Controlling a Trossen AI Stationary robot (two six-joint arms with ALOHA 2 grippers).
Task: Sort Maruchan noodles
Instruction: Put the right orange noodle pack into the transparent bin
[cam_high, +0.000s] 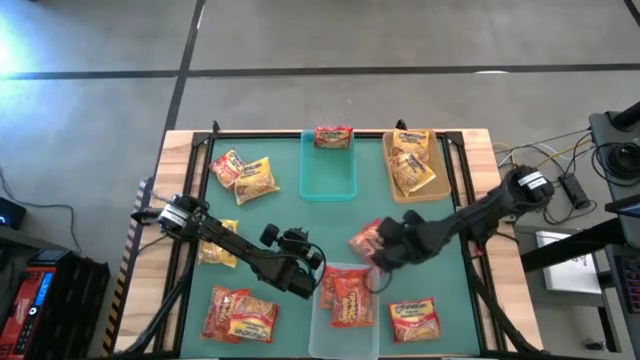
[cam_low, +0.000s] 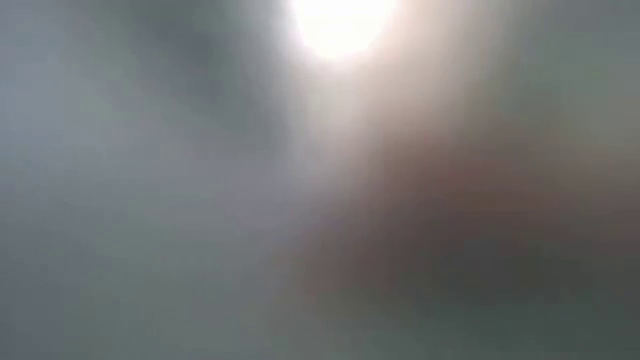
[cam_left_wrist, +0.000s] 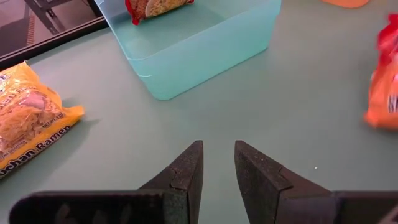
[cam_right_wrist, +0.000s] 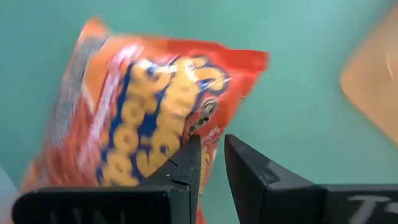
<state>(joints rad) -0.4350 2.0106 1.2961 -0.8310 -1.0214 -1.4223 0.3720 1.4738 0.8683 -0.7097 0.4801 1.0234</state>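
Packet (cam_right_wrist: 149, 118), red-orange, pinched at its edge in right gripper (cam_right_wrist: 211, 155), held over the mat (cam_high: 290, 215) just beside clear bin (cam_high: 345, 325). Left gripper (cam_left_wrist: 217, 163) hangs empty mid-mat, jaws narrowly apart, facing teal bin (cam_left_wrist: 205, 43).

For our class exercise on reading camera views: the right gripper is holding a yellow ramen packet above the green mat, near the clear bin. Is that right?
Not quite: the packet is orange-red, not yellow. The right wrist view shows the right gripper shut on an orange-red ramen packet, above the green mat, near the clear bin.
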